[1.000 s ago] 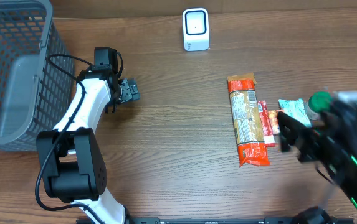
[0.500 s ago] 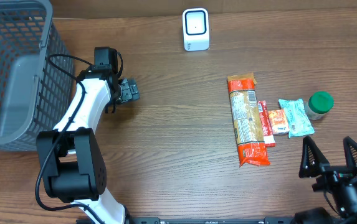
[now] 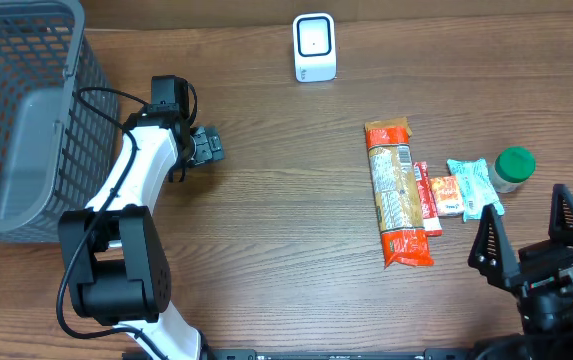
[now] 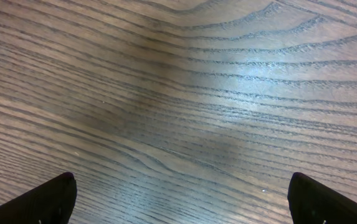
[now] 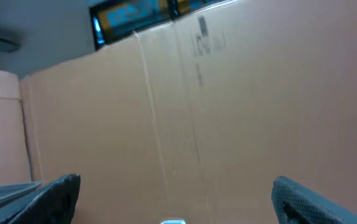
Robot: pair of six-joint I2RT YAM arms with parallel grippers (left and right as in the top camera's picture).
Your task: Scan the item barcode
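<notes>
A white scanner [image 3: 314, 47] stands at the back middle of the table. Right of centre lie a long orange packet [image 3: 397, 195], a small red packet [image 3: 436, 198] and a pale blue packet [image 3: 474, 187], with a green-lidded jar [image 3: 513, 168] beside them. My right gripper [image 3: 531, 230] hangs open and empty just in front of these items, near the front right. Its wrist view shows its open gripper [image 5: 178, 199] pointing at a cardboard wall [image 5: 228, 106]. My left gripper [image 3: 209, 146] is open over bare wood at left centre, as its wrist view of the gripper [image 4: 181, 202] shows.
A grey plastic basket [image 3: 16, 120] fills the far left side. The left arm [image 3: 126, 200] stretches from the front edge up beside the basket. Wooden tabletop [image 3: 286, 200] lies between the left gripper and the items.
My right arm pulled back from over the right-hand items toward the front right, then edged up a little toward them. The left arm and all items have stayed still.
</notes>
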